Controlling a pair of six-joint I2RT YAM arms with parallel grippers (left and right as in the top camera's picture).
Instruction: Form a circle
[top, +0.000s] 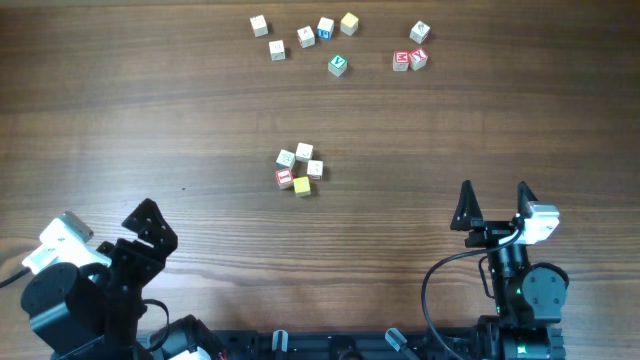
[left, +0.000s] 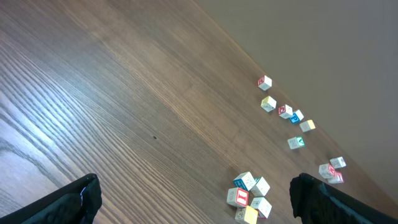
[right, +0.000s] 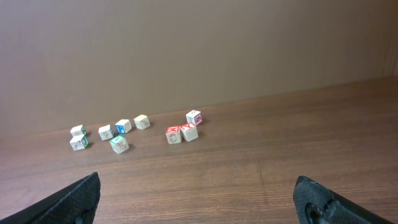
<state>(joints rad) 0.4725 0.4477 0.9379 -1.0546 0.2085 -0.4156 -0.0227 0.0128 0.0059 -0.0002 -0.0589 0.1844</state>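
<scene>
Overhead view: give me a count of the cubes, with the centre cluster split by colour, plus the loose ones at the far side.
In the centre cluster, pale cream cubes: 3
In the cluster, red-faced cube: 1
In the cluster, yellow cube: 1
At the far side, loose cubes: 9
Total: 14

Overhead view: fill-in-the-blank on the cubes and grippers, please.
The circle consists of ___ cubes. Three are pale cream, one is the yellow cube, and one is ___-faced. The left gripper and right gripper both stand ___, holding nothing.
Missing words: five; red; open.
</scene>
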